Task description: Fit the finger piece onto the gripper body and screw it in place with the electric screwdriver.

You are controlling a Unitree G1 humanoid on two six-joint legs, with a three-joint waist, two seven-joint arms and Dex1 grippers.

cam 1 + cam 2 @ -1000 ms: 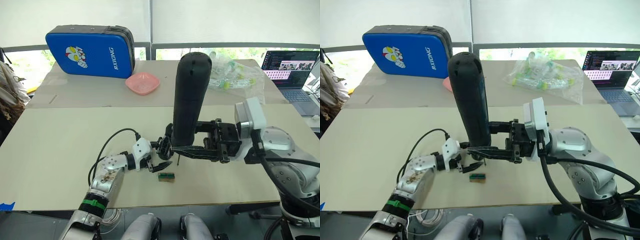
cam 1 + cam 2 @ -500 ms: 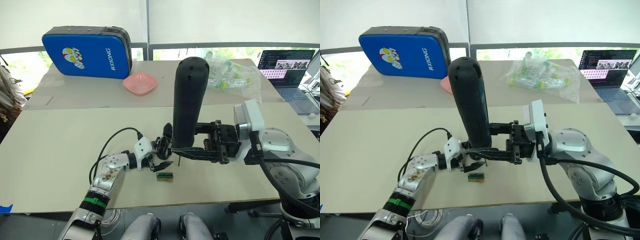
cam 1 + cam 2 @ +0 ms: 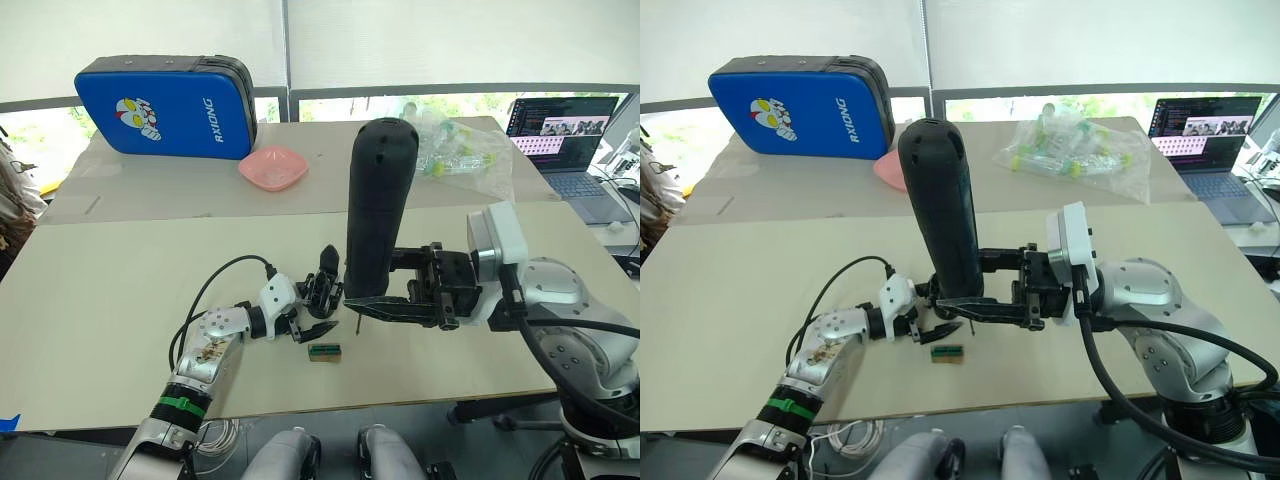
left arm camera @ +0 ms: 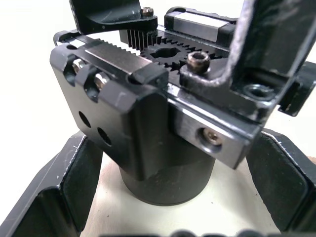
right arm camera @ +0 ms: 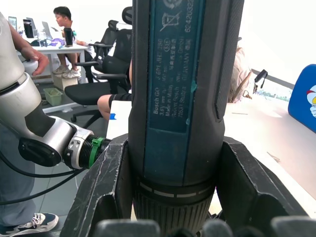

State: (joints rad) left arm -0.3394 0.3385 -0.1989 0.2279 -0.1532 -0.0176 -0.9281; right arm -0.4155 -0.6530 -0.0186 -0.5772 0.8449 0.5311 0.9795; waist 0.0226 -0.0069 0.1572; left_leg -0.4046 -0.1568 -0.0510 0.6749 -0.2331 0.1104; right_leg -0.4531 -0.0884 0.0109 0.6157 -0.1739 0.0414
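A pale tabletop (image 3: 120, 290) runs across a bright room with windows behind; a blue case (image 3: 165, 104), a pink dish (image 3: 272, 167), a bag of small parts (image 3: 465, 160) and a laptop (image 3: 558, 130) sit along the far side. Near the front edge, the left gripper (image 3: 318, 310) has its two black fingers open on either side of the round base of the gripper body (image 4: 148, 123), which rests on the table. The left wrist view shows the body's toothed rack and screw heads facing up, with a black finger already mounted on it (image 4: 116, 12); whether that is the finger piece to be fitted, I cannot tell.

The right gripper (image 3: 385, 300) is clamped on the electric screwdriver (image 3: 378, 205), which stands upright with its rounded end high and its thin bit (image 3: 357, 324) pointing down just beside the gripper body. A small green-and-tan block (image 3: 326, 351) lies on the table just in front of both.

The likely risk is misalignment (the screw heads are tiny, and the tall tool hides much of the body from the head camera). If the bit comes down off-centre it could skid off the screw, cam out, or push the body round between the left fingers. A tilted driver could cross-thread the screw.
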